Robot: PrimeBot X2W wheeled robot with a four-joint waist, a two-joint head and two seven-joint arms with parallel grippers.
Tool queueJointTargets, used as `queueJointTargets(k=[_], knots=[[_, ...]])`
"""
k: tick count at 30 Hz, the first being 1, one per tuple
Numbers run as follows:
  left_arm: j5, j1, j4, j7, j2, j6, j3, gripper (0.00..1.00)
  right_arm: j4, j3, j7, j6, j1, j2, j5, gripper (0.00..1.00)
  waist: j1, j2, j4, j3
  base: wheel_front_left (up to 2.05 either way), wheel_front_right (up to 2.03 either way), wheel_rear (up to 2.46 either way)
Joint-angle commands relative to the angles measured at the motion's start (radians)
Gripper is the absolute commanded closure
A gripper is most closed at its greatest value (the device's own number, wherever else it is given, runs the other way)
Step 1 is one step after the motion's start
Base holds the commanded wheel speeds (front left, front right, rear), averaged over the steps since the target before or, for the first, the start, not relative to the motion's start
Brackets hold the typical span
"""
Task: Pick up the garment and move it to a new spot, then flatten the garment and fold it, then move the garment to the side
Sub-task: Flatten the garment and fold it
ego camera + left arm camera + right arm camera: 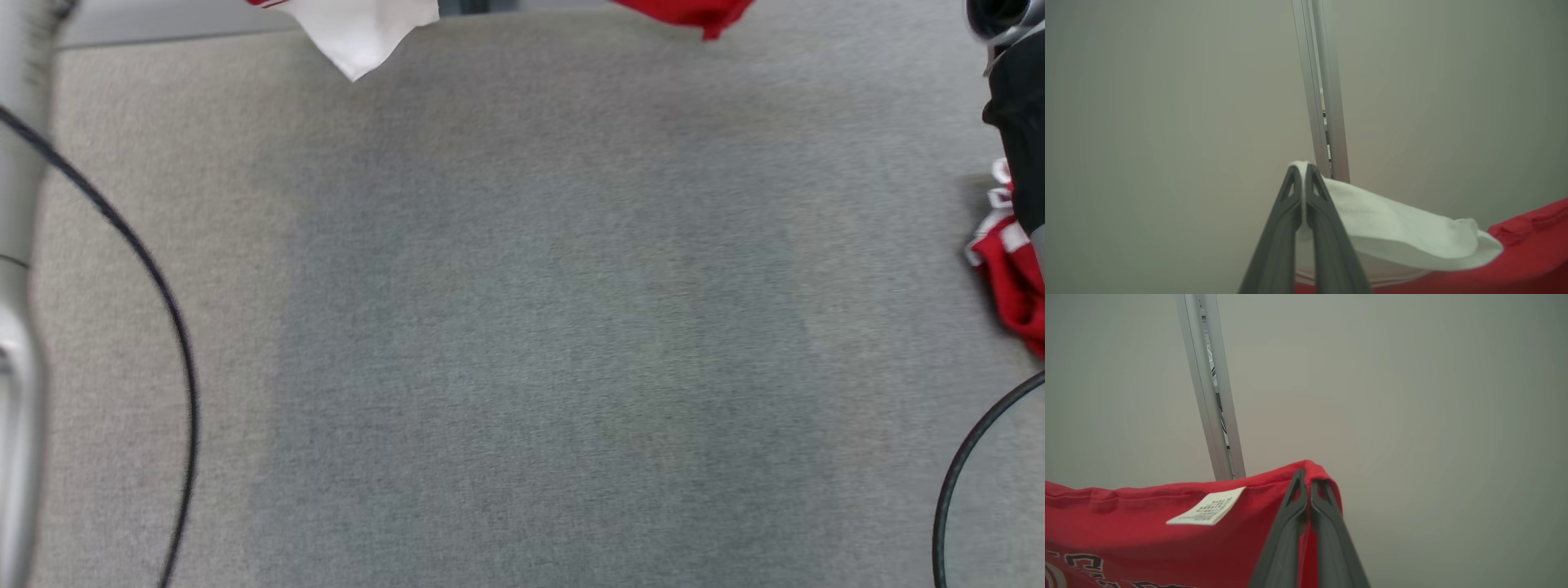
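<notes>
Left gripper (1303,173) is closed on a white edge of the garment (1396,232). In its wrist view the cloth is pinched between the two dark fingers at the lower middle of the frame, and a thin white fold comes out over the fingertips. From there the white part runs to the lower right, where it meets the red part (1535,245) at the right edge.

Right gripper (1308,479) is closed too, on a red edge. The red cloth wraps over its tips at the lower middle of that frame and stretches to the lower left, carrying a white label (1206,510). Behind each gripper I see a metal post (1325,102) before a plain pale wall.

In the head view a white corner (359,33) hangs at the upper left and a red corner (694,12) at the top, right of the middle, both above the grey table (522,327). More red and white cloth (1008,278) lies at the right edge; I cannot tell if it is the same piece.
</notes>
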Motion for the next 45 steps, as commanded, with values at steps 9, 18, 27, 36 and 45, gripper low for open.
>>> queueJointTargets(k=[9,18,27,36,45], knots=[[-0.08,0.281,-0.014,-0.071,-0.048,0.007,0.069,1.0,-0.01,0.099,-0.035,0.0,0.196,-0.025,0.122,1.0,0.0,0.0,0.064,0.064,0.0,0.0,0.0],[0.006,0.869,-0.487,-0.071,-0.024,0.061,0.189,1.0,-0.273,0.197,-0.043,0.0,0.612,-0.106,0.353,1.0,0.0,0.0,0.068,0.023,0.0,0.0,0.0],[0.008,1.365,-0.84,0.027,0.038,0.125,0.174,1.0,-0.492,0.174,-0.044,0.0,1.018,-0.17,0.44,1.0,0.0,0.0,0.061,-0.086,0.0,0.0,0.0],[-0.04,1.706,-1.314,0.351,0.148,0.244,0.174,1.0,-0.686,0.068,0.034,0.0,1.324,-0.246,0.428,1.0,0.0,0.0,0.078,-0.176,0.0,0.0,0.0],[-0.059,1.875,-1.541,0.546,0.24,0.303,0.172,1.0,-0.893,-0.109,0.207,0.0,1.586,-0.194,0.316,1.0,0.0,0.0,0.097,-0.232,0.0,0.0,0.0]])
